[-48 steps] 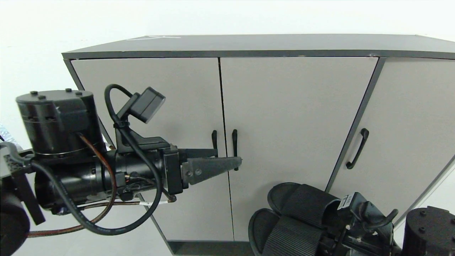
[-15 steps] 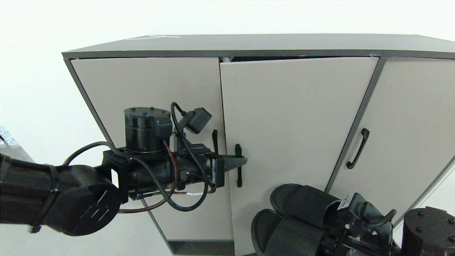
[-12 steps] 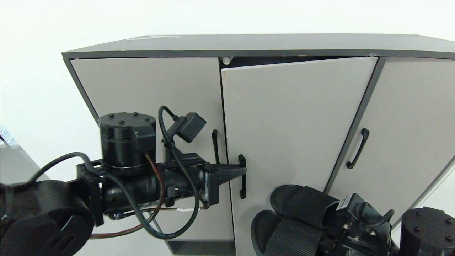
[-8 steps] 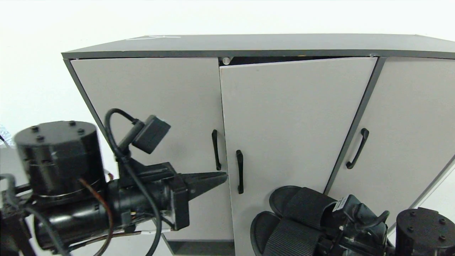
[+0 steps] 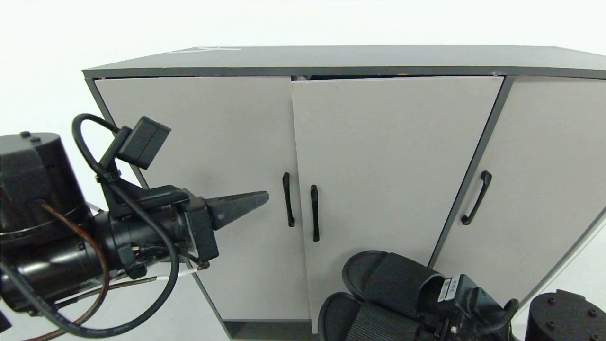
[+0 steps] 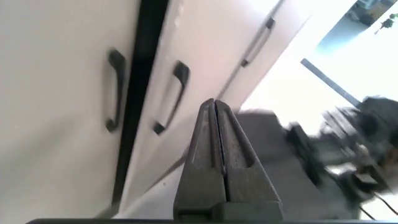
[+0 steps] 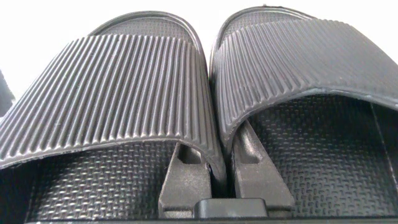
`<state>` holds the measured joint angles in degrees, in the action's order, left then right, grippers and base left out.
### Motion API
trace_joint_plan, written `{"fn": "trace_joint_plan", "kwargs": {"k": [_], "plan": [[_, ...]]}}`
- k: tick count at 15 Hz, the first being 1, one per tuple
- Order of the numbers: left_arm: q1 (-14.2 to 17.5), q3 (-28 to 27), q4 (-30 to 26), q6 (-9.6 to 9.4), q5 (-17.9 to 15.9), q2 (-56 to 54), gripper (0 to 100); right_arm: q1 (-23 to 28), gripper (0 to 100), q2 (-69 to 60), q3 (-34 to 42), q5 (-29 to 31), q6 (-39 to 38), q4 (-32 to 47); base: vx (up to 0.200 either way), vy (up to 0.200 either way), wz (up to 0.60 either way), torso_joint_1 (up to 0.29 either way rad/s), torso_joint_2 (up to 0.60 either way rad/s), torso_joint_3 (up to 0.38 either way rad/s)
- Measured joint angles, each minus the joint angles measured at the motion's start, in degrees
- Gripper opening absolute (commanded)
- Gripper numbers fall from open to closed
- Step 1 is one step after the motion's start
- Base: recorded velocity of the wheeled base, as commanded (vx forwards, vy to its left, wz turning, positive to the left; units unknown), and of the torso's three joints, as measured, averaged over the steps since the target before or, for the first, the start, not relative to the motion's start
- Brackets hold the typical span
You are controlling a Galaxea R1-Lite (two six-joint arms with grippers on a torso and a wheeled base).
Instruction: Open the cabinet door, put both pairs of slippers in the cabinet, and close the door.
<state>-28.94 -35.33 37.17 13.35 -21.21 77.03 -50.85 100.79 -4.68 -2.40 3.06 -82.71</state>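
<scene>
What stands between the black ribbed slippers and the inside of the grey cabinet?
The middle pale grey cabinet door, barely ajar along its top edge, stands before the black ribbed slippers. The left gripper, shut, hangs clear of the door's black bar handle.

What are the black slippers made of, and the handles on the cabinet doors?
The slippers look like soft rubber or foam, matte black: ribbed straps, pebbly footbeds. The handles look like hard plastic or painted metal, smooth and black; I cannot tell which.
</scene>
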Motion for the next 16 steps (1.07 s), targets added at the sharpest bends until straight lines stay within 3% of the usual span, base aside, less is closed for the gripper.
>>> {"fn": "trace_joint_plan", "kwargs": {"k": [4,16], "plan": [[1.19,-5.05,0.0,-0.09,0.04,5.18,0,-1.05,0,-0.79,3.8,-5.74,0.0,-2.85,0.0,0.0,0.0,0.0,0.0,0.0],[1.99,-14.95,-0.2,0.15,0.13,16.68,0,-2.32,0,-1.21,4.63,-6.08,-0.02,-3.4,0.0,0.0,0.0,0.0,0.0,0.0]]}}
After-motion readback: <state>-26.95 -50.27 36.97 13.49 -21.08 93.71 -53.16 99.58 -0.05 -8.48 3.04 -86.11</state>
